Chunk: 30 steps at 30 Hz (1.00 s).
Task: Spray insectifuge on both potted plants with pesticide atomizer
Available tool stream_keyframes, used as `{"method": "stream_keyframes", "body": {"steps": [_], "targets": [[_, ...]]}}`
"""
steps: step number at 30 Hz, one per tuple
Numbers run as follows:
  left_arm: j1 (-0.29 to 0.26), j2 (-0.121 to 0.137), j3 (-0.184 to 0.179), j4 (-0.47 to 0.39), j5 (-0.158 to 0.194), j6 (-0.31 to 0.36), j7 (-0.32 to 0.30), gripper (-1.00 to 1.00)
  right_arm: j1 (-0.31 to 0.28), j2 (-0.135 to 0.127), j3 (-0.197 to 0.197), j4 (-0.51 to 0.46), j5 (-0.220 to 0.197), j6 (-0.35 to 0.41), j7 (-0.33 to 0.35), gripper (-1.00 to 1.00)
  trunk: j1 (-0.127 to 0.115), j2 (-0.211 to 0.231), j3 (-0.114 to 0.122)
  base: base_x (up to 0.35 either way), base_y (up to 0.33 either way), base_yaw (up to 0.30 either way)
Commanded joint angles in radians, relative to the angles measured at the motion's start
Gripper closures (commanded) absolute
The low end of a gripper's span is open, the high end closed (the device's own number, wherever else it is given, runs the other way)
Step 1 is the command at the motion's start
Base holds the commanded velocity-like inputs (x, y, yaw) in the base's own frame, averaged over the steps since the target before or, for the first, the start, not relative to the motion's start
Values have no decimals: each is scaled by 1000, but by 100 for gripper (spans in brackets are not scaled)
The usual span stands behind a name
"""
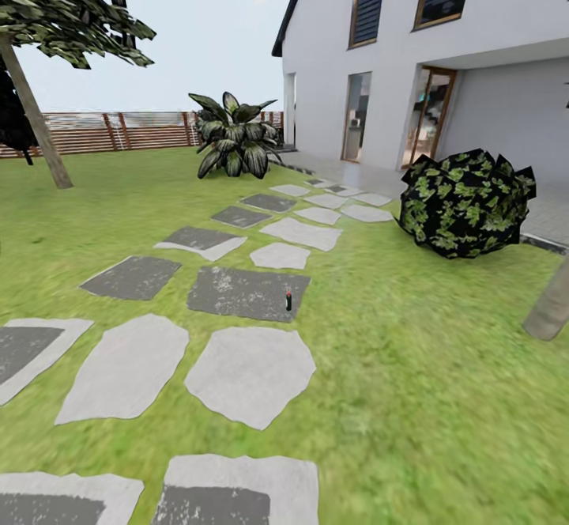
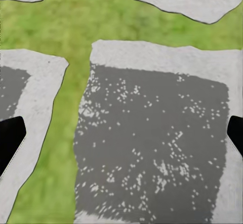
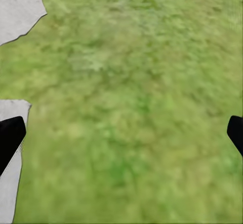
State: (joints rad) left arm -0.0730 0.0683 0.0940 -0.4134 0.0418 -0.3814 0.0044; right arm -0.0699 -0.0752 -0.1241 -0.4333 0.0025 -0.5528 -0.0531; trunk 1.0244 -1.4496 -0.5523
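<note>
A path of stepping stones [image 1: 249,372] runs across the lawn [image 1: 419,398] toward the house [image 1: 442,50] at the far right. The pesticide atomizer [image 1: 288,300] stands upright on one stone [image 1: 246,293] midway along. A bush [image 1: 466,202] sits right of the path, a broad-leaved plant [image 1: 234,136] beyond it, before the fence [image 1: 118,131]. A tree trunk [image 1: 35,118] rises far left.

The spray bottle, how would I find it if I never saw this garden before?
Start at the white house and follow the stepping-stone path across the lawn toward the camera. On the big dark stone, near its right edge, stands the spray bottle. It is the only small upright thing on the path, with a red top, while everything around it is flat stone or grass.
</note>
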Motion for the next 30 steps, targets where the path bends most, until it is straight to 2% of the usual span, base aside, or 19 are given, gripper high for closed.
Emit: {"method": "stream_keyframes", "body": {"steps": [1,24,30], "targets": [[-1,0,-1,1,4,-3,0,-100,-1,0,0,1,1,-3,-2,-100,1,0,-1,339,0,0],[-1,-1,-1,1,3,-3,0,-100,-1,0,0,1,1,-3,-2,-100,1,0,-1,340,-1,0],[-1,-1,-1,1,2,-3,1,-100,-1,0,0,1,1,-4,-3,-100,1,0,-1,329,-92,0]]}}
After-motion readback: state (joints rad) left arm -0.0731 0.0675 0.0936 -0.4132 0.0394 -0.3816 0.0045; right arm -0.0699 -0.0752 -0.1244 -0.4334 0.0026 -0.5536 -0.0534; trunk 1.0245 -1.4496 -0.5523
